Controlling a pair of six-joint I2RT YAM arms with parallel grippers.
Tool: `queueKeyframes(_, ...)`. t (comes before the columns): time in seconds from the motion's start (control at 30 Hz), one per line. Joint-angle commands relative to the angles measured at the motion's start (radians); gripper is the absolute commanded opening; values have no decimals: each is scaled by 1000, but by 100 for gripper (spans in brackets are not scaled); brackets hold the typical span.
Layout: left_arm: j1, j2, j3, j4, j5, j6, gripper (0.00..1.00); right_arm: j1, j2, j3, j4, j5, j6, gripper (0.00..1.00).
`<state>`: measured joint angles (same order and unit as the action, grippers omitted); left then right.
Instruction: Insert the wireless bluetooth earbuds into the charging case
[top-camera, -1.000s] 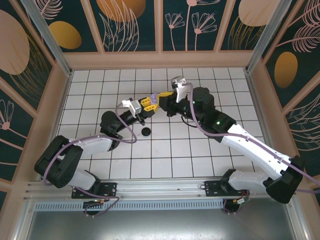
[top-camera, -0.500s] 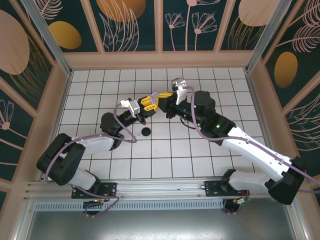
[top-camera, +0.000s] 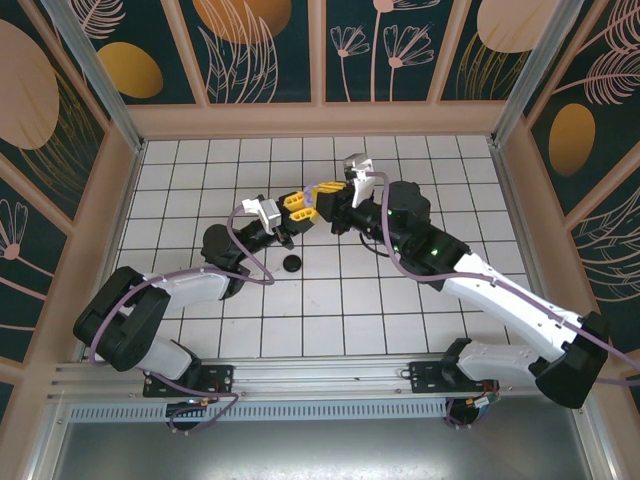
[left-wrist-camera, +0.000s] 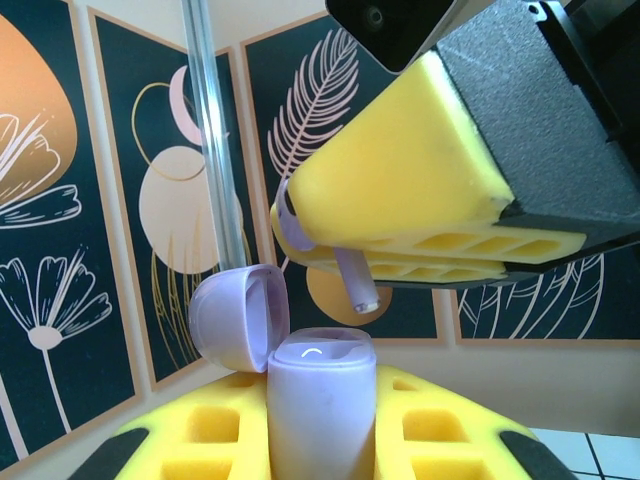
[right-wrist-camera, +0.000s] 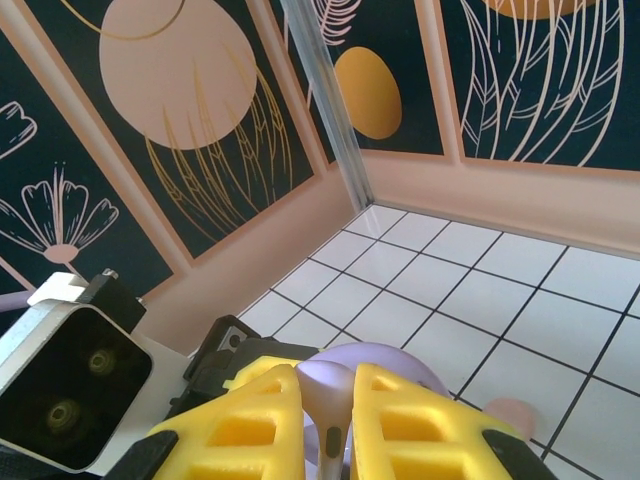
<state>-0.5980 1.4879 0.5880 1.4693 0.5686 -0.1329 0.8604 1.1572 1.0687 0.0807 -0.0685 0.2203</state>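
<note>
Lilac earbud (left-wrist-camera: 355, 285) pinched in right fingers (left-wrist-camera: 400, 180), seemingly above case (left-wrist-camera: 320, 405) gripped by left fingers (left-wrist-camera: 205, 432)

The top camera looks down on the lilac case (left-wrist-camera: 320, 410) from far above; both wrist cameras face it closely.

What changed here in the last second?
Barely anything: the right arm's elbow sank slightly towards the near edge, nudging the right gripper, shut on a lilac stemmed earbud, just above the open lilac round charging case. The left gripper kept its clamp on that case; the small black round piece on the tiled table stayed.
</note>
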Motion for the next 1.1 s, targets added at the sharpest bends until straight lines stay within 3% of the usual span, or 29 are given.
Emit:
queueKeyframes(0.0, -11, -3, 28, 38, 16, -14, 0, 8, 19, -4, 40, 22, -11, 14)
queueKeyframes(0.8, -13, -20, 66, -30, -7, -28, 0, 9, 66, 35, -152, -34, -143, 15)
queueKeyframes(1.07, -12, 7, 70, -43, -28, -43, 0, 9, 66, 126, -177, 66, -90, 49)
